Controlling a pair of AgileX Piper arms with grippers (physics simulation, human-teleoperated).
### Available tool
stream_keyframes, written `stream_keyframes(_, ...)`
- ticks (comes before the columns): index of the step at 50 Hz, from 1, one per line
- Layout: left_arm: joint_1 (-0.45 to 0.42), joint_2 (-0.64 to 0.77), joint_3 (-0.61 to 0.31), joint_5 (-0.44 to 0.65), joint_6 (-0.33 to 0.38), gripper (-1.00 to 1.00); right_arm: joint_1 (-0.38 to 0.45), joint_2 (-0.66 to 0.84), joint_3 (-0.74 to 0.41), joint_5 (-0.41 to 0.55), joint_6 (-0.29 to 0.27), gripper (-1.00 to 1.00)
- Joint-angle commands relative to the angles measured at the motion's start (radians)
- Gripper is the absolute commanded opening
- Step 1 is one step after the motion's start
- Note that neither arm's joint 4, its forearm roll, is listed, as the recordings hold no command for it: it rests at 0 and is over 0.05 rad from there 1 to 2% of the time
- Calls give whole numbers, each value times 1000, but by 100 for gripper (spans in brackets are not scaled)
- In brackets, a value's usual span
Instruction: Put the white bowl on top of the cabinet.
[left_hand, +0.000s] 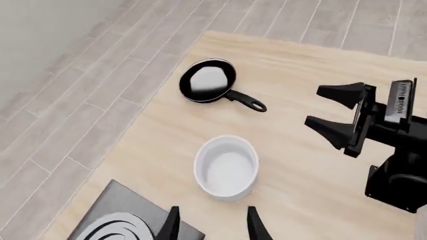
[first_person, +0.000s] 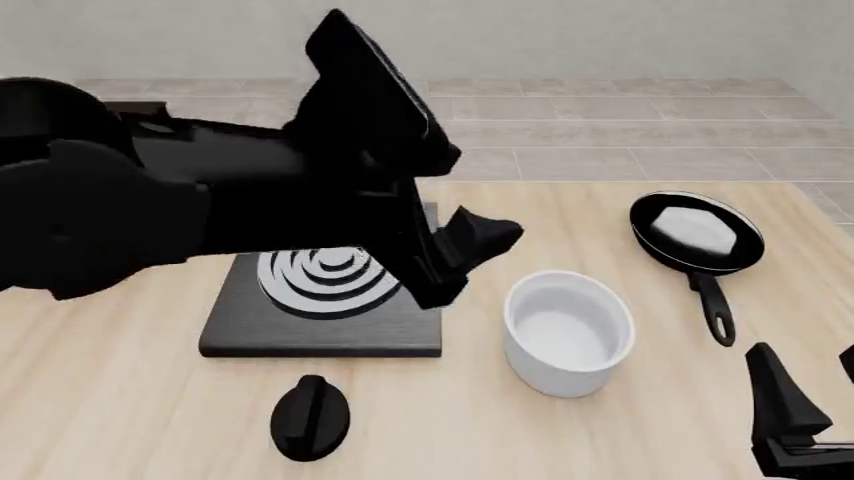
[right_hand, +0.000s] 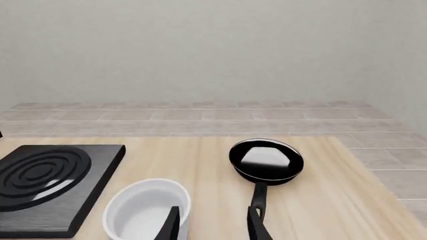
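Note:
The white bowl (first_person: 569, 330) (left_hand: 227, 166) (right_hand: 143, 212) stands upright and empty on the wooden table, right of the stove plate. My left gripper (first_person: 467, 262) (left_hand: 212, 227) hovers open just left of the bowl, above the stove plate's right edge, holding nothing. My right gripper (first_person: 814, 390) (right_hand: 213, 225) (left_hand: 340, 117) is open near the table's front right corner, to the right of the bowl and apart from it. The cabinet is partly in view at the back left, mostly hidden behind the left arm; the left arm hides much of the table's left side in the front view.
A black frying pan (first_person: 697, 232) (left_hand: 209, 81) (right_hand: 265, 160) with a white patch lies at the back right, handle pointing toward the front. The black stove plate (first_person: 320, 325) (right_hand: 47, 175) with silver rings sits centre-left. A black knob-like object (first_person: 311, 417) lies in front of it.

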Motion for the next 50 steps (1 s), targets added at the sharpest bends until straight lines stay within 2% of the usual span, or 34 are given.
stream_keyframes(1, -92, 144, -52, 9, 10, 100, 0, -7, -1, 5, -2, 100)
stream_keyframes(3, -93, 151, -46, 2, 30, 100, 0, 4, 0, -2, 2, 100)
stream_keyframes(8, -124, 180, -44, 3, 29, 100, 0, -4, 0, 2, -2, 100)
stream_keyframes(31, -261, 338, -121, 73, 28, 100, 0, -4, -1, 2, -2, 100)
stream_keyframes(37, -255, 388, -153, 99, 16, 100, 0, 2, 0, -3, -2, 100)
stream_keyframes(45, -253, 447, -146, 105, 21, 100, 0, 4, -1, -2, 1, 100)
stream_keyframes(47, -245, 458, -142, 104, 41, 100, 0, 3, 0, -4, -1, 100)
stream_keyframes(49, -192, 469, -159, 101, 102, 100, 0, 8, 0, -7, 1, 100)
stream_keyframes(50, -188, 473, -170, 111, 103, 100, 0, 7, 0, -6, 1, 100)
